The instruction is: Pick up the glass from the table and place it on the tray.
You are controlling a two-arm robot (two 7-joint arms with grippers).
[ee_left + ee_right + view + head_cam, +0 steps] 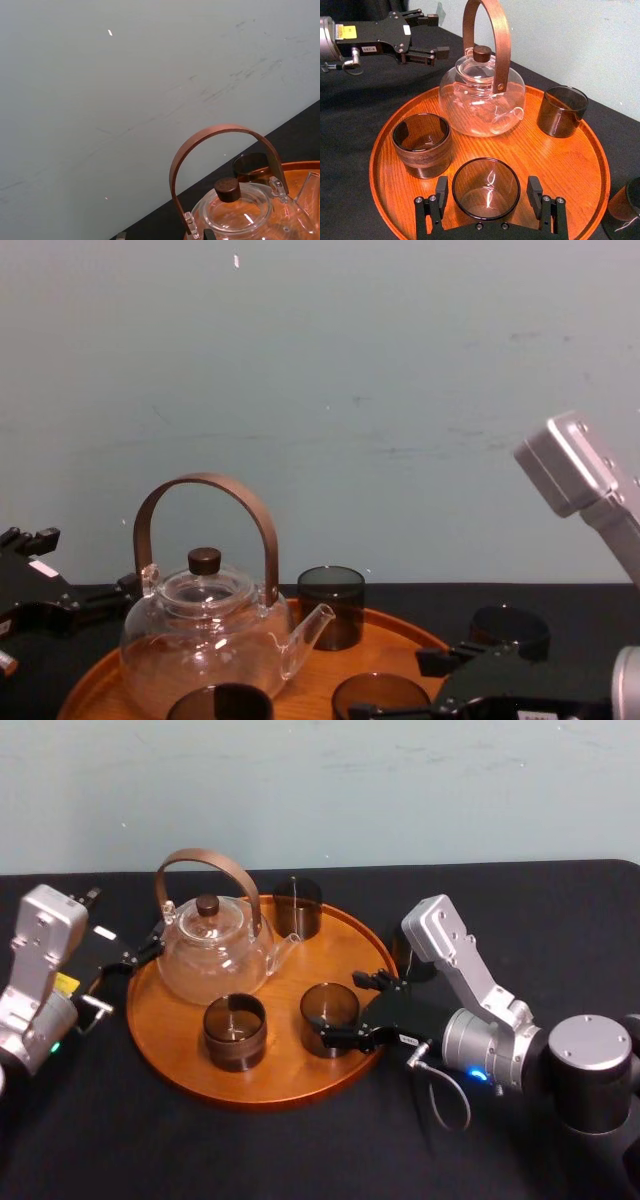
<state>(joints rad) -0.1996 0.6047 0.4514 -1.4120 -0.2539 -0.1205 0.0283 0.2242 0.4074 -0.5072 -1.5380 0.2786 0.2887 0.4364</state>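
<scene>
Three glasses are on the tray next to the teapot: a back glass, a left glass and a front glass. The right gripper has its fingers spread wide on either side of the front glass, which stands upright on the wood. A fourth glass is on the counter just off the tray's right rim. The left gripper sits by the teapot, fingers apart and holding nothing.

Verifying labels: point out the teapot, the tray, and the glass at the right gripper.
teapot (pixel 215 965), head view, glass belly.
tray (pixel 265 1098), head view, front rim.
glass (pixel 486 189), right wrist view, inner bottom.
</scene>
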